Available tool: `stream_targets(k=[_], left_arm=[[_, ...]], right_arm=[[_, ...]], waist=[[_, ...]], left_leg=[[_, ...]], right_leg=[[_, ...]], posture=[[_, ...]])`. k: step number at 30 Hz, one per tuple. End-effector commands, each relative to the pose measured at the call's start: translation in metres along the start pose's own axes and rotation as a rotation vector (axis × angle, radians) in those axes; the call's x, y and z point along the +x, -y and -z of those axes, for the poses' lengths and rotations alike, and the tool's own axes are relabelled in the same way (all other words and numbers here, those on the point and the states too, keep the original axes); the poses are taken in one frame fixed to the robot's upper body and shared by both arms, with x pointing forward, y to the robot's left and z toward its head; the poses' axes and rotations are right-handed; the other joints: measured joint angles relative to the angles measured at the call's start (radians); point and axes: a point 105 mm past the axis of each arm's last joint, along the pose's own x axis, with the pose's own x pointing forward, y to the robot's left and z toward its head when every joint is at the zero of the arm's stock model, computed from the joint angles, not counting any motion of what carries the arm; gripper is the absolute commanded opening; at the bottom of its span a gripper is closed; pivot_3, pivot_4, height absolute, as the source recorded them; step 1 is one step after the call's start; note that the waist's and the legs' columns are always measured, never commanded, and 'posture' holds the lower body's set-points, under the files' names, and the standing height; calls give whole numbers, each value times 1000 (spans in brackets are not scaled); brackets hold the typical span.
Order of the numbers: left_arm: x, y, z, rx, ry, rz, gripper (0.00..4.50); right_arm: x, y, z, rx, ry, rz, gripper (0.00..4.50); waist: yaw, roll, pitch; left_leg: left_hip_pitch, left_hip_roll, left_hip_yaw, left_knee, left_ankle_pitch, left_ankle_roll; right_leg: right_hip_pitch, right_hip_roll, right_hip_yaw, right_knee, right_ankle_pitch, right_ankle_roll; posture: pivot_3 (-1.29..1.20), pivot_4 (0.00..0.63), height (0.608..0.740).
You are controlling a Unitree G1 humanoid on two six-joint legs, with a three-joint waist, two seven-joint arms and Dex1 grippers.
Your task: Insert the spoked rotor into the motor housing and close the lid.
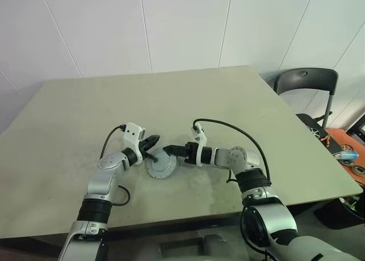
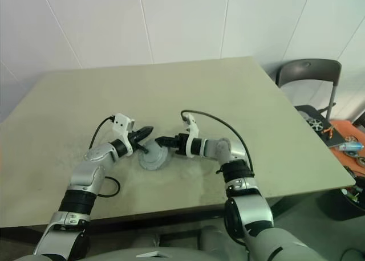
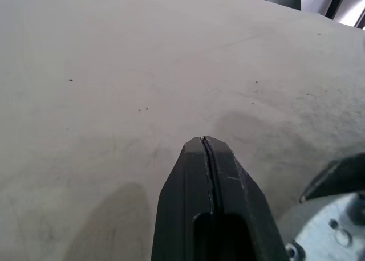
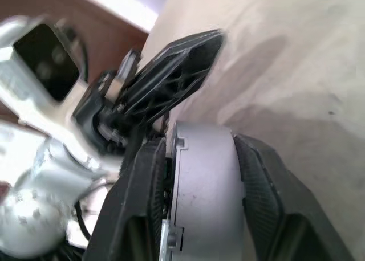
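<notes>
The motor housing (image 1: pixel 161 166), a light-grey round casing, is near the front middle of the table (image 1: pixel 171 96), tilted up on its edge with its flat face turned toward the camera, so its axis runs roughly level rather than upright. The right gripper (image 4: pixel 199 175) reaches it from the robot's right and clasps it across its thickness, one black finger against each face, the grey rim (image 4: pixel 202 187) showing between them. The left gripper (image 1: pixel 153 142) sits just beside the casing's upper left edge, fingers pressed together on nothing, its tip aimed over the rim. The right arm therefore has the part; I judge the coming move depends on laying that face level. I cannot make out the spoked rotor.
</notes>
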Motion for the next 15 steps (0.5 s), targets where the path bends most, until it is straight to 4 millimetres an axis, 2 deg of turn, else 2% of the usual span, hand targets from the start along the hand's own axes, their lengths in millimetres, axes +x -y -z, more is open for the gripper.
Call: stream_targets(k=[1, 4, 11, 13, 15], left_arm=[[3, -1, -18, 32, 55, 3, 0], [3, -2, -18, 32, 56, 3, 0], [2, -4, -24, -7, 99, -12, 0], [2, -14, -31, -45, 136, -64, 0], [0, -33, -34, -70, 149, -175, 0]], right_arm=[[-2, 2, -8, -32, -1, 52, 1731], [-2, 0, -3, -59, -28, 48, 1500], [-1, 2, -1, -112, -52, 74, 1487], [-1, 1, -2, -113, -48, 69, 1486], [-1, 3, -5, -104, -35, 81, 1486]], waist=[[-1, 0, 0], [-1, 0, 0], [-2, 0, 0], [-2, 0, 0], [-1, 0, 0]], left_leg=[[-1, 0, 0, 0, 0, 0], [-1, 0, 0, -2, 0, 0], [-1, 0, 0, -1, 0, 0], [0, 0, 0, -1, 0, 0], [0, 0, 0, -1, 0, 0]], right_leg=[[-1, 0, 0, 0, 0, 0], [-1, 0, 0, -1, 0, 0], [-1, 0, 0, -1, 0, 0], [-1, 0, 0, -1, 0, 0], [-1, 0, 0, -1, 0, 0]], posture=[[0, 0, 740], [0, 0, 740], [0, 0, 740], [0, 0, 740], [0, 0, 740]])
